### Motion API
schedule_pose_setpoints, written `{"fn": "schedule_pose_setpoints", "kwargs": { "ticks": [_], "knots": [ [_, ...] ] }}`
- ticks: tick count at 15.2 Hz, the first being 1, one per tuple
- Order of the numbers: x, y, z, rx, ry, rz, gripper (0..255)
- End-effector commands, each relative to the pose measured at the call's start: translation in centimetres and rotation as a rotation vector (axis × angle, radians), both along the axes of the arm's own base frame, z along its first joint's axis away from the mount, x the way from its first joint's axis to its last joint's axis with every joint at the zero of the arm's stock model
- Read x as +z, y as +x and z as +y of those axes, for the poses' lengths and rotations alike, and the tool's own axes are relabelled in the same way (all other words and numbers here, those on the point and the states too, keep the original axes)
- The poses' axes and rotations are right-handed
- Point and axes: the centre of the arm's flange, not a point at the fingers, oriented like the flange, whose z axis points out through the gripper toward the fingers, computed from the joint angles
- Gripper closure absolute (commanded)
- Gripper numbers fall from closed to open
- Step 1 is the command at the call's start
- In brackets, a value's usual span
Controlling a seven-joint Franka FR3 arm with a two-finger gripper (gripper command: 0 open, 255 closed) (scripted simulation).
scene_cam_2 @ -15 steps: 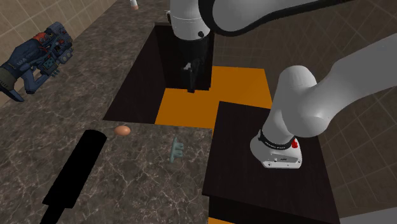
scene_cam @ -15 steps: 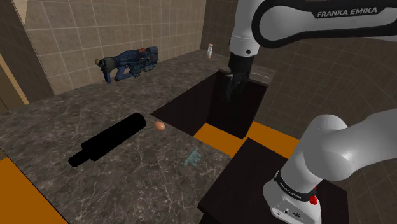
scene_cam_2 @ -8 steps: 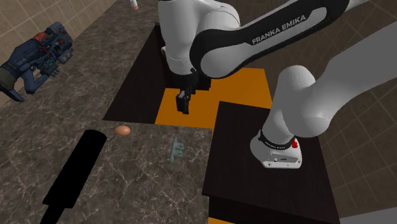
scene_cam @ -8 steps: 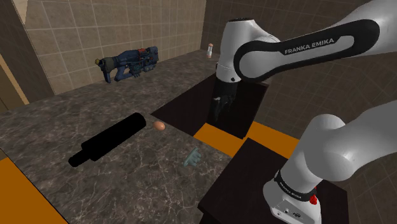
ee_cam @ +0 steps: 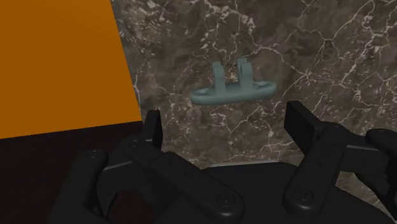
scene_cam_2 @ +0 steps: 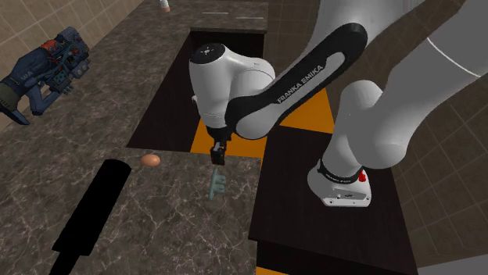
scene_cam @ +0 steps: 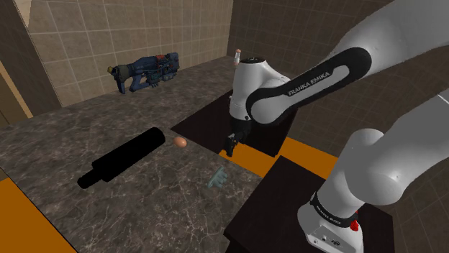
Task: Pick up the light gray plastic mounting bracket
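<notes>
You are holding the gripper (ee_cam: pixel 225 121) wide open, with nothing between its fingers. It is hanging over the dark marbled counter (ee_cam: pixel 331 57), close to the edge where an orange surface (ee_cam: pixel 57 63) begins.

Just ahead of the fingertips, the pale grey-green mounting bracket (ee_cam: pixel 233 92) is lying on the counter, untouched. Its two lugs are pointing away from the hand. In the shoulder view, the hand is standing near the bracket but clear of it and above it.

Judgement: the approach is nearing its end. The final descent, the closing of the fingers and the lift are all remaining.

Farther along the counter, an egg (scene_cam: pixel 181 142), a black cylinder (scene_cam: pixel 122 165) and a blue toy blaster (scene_cam: pixel 144 70) are lying well apart from the work.
</notes>
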Motion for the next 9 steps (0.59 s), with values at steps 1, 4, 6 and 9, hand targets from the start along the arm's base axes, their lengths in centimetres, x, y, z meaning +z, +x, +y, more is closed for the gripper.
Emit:
{"fn": "schedule_pose_setpoints", "kwargs": {
  "ticks": [1,4,6,9],
  "knots": [
    [-3.0,0.3,0.6,0.017,0.005,-0.004,0],
    [-6.7,1.1,1.5,0.042,0.011,-0.006,0],
    [-9.2,1.6,2.2,0.059,0.015,-0.007,0],
    [-12.2,2.1,3.0,0.079,0.020,-0.009,0]
  ]
}}
